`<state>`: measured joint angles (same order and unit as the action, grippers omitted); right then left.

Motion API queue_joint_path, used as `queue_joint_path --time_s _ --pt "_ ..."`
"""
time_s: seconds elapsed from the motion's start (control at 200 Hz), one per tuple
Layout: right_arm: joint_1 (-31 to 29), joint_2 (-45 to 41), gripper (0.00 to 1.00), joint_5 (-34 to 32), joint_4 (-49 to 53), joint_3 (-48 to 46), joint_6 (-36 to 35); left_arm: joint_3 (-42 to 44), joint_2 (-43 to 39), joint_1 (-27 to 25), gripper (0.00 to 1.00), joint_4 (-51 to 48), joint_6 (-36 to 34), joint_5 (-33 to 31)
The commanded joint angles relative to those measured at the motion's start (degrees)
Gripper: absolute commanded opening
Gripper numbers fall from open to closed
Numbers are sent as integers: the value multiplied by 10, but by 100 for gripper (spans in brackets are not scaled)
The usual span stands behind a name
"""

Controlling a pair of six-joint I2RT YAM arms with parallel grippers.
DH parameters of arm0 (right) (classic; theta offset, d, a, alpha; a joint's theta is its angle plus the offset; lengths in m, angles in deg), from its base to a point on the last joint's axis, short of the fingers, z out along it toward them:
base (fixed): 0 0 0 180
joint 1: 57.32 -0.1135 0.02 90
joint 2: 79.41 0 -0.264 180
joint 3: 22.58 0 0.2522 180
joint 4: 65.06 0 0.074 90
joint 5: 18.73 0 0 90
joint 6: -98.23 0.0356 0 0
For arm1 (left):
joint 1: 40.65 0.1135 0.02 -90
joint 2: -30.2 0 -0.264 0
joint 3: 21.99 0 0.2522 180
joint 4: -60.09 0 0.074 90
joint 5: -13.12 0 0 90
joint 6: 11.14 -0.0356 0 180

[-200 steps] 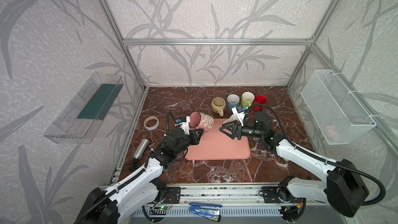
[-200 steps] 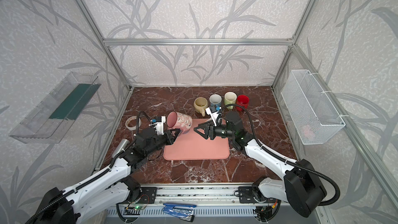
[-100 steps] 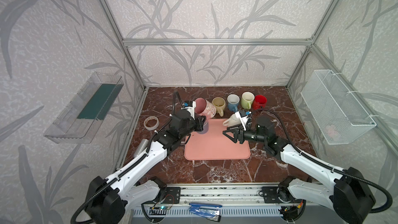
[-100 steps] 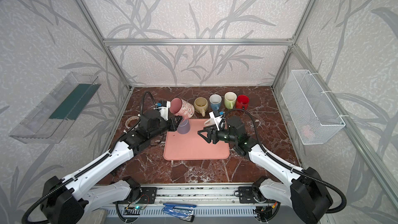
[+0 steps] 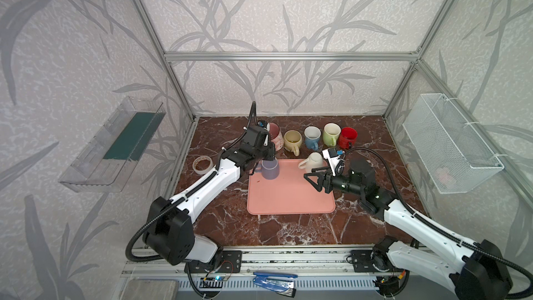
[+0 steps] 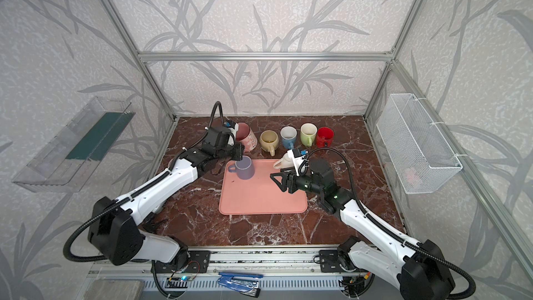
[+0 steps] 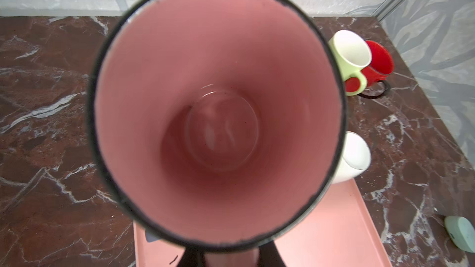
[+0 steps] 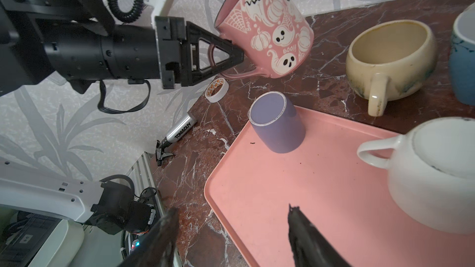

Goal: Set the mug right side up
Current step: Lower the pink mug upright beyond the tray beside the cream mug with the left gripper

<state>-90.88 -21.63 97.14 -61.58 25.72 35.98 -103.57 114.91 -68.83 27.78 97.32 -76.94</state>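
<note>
The left hand [image 8: 237, 56] pinches the handle of the pink ghost mug [image 8: 272, 34], tilted mouth-up just behind the pink tray [image 8: 308, 188]. It looks best levelled before being set down. The right hand [image 5: 313, 180] hangs wide and empty over the tray.

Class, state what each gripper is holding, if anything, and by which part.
The left gripper holds the pink ghost mug by its handle. The right gripper, jaws open, holds nothing.
</note>
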Motion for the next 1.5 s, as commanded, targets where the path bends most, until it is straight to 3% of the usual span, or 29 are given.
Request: queue_joint_path --time_s 0.0,0.655,1.495 --pt "1 -15 67 -13 9 -5 -5 -52 20 9 0 55 -29 -19" --pt "1 1 67 -32 6 -9 -8 -185 216 44 0 49 -30 1" --pt "1 8 67 -43 23 -6 -19 -221 307 44 0 69 12 17"
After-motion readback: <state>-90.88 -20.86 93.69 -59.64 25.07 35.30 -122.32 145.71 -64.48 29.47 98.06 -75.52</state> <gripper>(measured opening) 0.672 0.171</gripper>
